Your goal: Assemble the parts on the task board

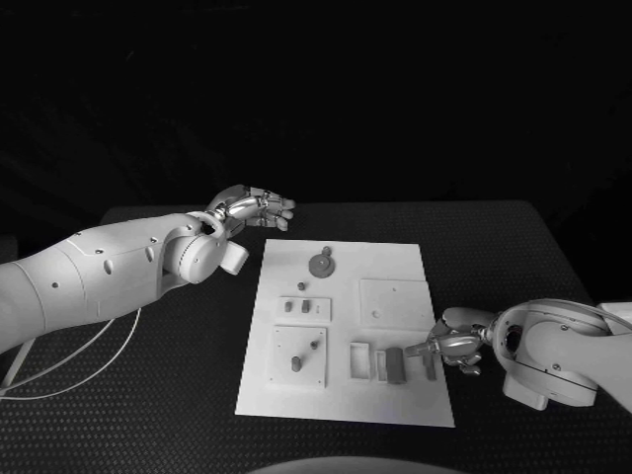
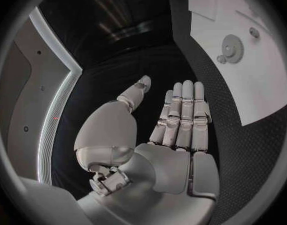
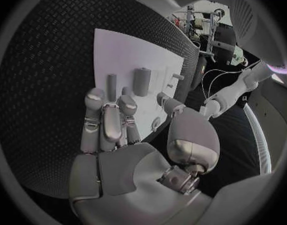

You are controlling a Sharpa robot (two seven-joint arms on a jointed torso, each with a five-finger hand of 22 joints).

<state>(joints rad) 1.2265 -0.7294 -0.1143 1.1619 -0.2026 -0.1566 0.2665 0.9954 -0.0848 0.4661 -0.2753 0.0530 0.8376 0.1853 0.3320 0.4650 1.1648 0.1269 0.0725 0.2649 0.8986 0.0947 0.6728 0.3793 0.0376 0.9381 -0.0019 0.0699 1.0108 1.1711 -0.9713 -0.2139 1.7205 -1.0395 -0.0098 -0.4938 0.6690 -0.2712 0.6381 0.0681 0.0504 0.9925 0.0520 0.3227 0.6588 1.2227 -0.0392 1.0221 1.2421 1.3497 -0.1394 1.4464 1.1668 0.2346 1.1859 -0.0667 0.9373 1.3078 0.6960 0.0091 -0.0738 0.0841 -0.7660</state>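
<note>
Head camera looks steeply down on the bench [image 1: 174,415] from a distance; each wrist camera sits close behind its own hand; all three share the task board [image 1: 402,262].

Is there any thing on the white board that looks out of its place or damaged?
Nothing stands out. The flat white task board lies level on the black table, its small grey parts look orderly, and nothing seems broken or spilled. The right robot hand hovers at its edge.
</note>
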